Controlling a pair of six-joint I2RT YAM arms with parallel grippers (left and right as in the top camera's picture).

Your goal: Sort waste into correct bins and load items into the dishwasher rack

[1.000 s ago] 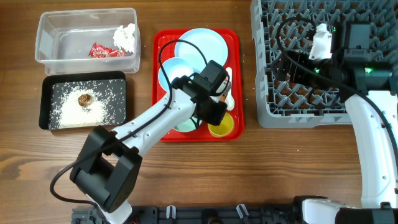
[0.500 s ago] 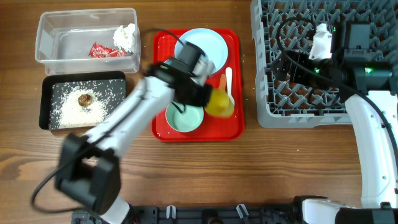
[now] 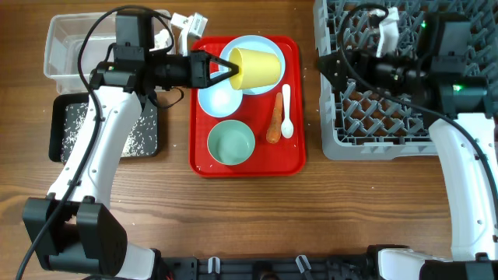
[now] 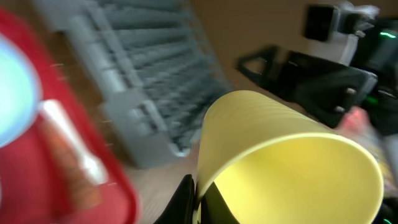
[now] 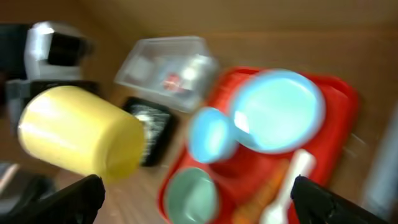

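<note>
Noted left gripper (image 3: 227, 71) clenched on the rim of the yellow cup (image 3: 258, 68), upper centre of the overhead frame. Logged cup tipped on its side, mouth toward the fingers, held in the air over the pale blue plate (image 3: 255, 40) at the top of the red tray (image 3: 198, 159). Lower on that tray, found pale blue bowl (image 3: 218, 99), then mint-green bowl (image 3: 231, 144); to their right, orange carrot piece (image 3: 274, 126) just beside white spoon (image 3: 286, 115). Left of frame: marked clear tub (image 3: 66, 48) above black tray (image 3: 54, 152) with rice grains (image 3: 144, 132). Right side: recorded right gripper (image 5: 197, 183) spread wide, grasping nothing, at the left edge of the grey dishwasher rack (image 3: 373, 124).
</note>
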